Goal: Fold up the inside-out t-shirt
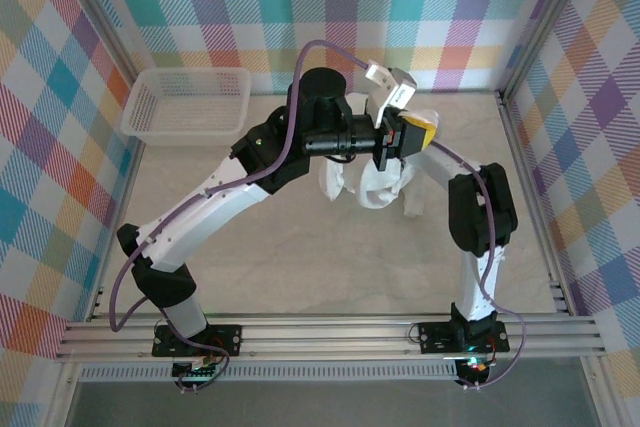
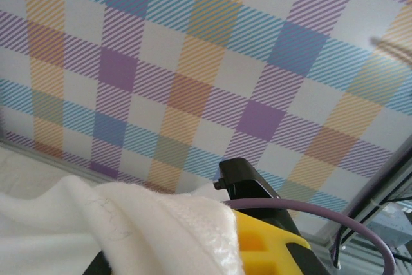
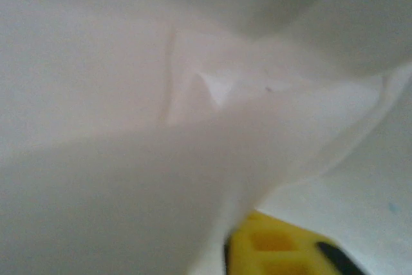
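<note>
Plain white thin-fabric t-shirt, bunched, hangs above the surface from the left gripper, jaws clamped on it. Right gripper jaws are cloth-covered (state cannot be told). Probably soft, light, slippery; best gripped at a hem seam.

A white plastic mesh basket sits open side up at the far left corner of the pale beige counter, close to the left wall. Pastel plaid walls enclose the left, far and right sides. An aluminium rail runs along the near edge.
</note>
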